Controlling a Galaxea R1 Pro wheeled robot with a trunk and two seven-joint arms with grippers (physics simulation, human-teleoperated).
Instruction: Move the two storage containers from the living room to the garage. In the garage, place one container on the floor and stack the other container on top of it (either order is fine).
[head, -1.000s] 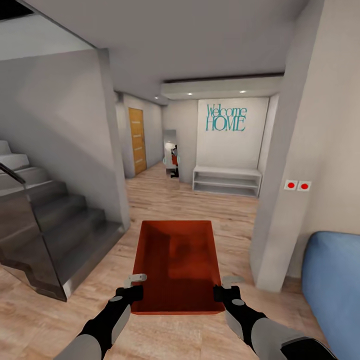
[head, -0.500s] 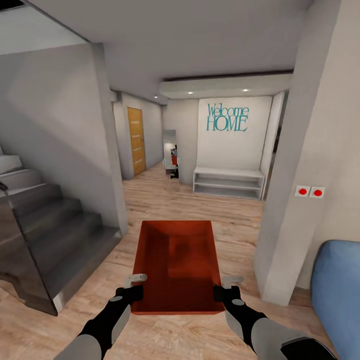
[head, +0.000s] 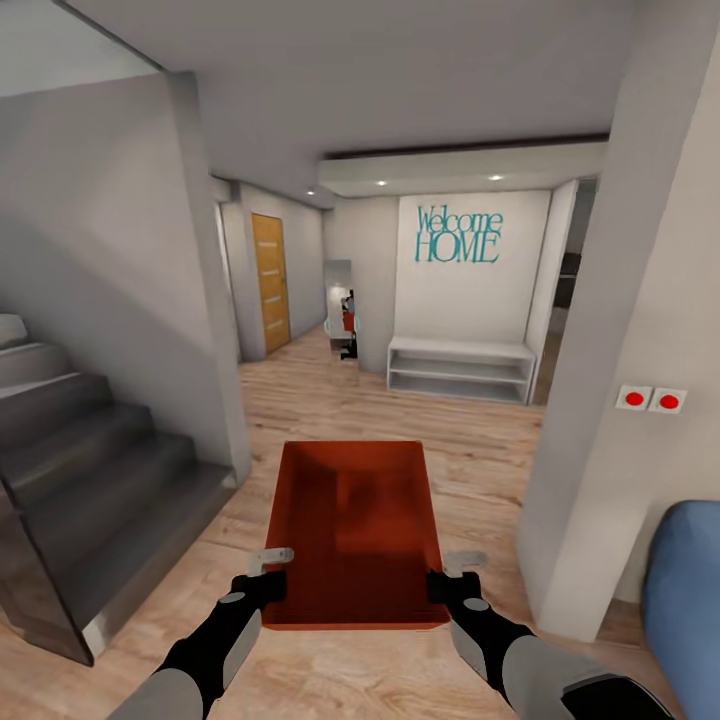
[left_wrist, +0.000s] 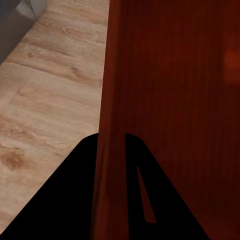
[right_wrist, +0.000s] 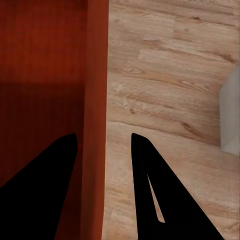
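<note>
1. Head view: one orange-red storage container (head: 355, 535) is carried in front of the trunk, open top up and empty, held above the light wood plank floor (head: 400, 420). The left gripper (head: 272, 580) grips its near left wall and the right gripper (head: 448, 580) its near right wall, so the container sits between the two grippers. Beyond the container a hallway runs ahead, with grey stairs (head: 90, 470) off to the left gripper's side, a white pillar with two red buttons (head: 650, 400) and the edge of a blue sofa (head: 685, 590) on the right gripper's side. Farther ahead are a white shelf unit (head: 460, 368) under a "Welcome HOME" wall sign (head: 458, 236) and a wooden door (head: 270, 280).

2. Left wrist view: the left gripper (left_wrist: 113, 165) is narrowed onto the container's wall (left_wrist: 112, 100), one finger outside and one inside; plank floor lies below on the outer side.

3. Right wrist view: the right gripper (right_wrist: 102, 165) straddles the container's wall (right_wrist: 96, 75) in the same way, though its outer finger seems to stand slightly off the wall.

4. Progress, as a judgement: the first container is lifted and in transit, but the surroundings are not the garage. Left to do: reach the garage, set this container on the concrete, then fetch the second one and stack it on top.
</note>
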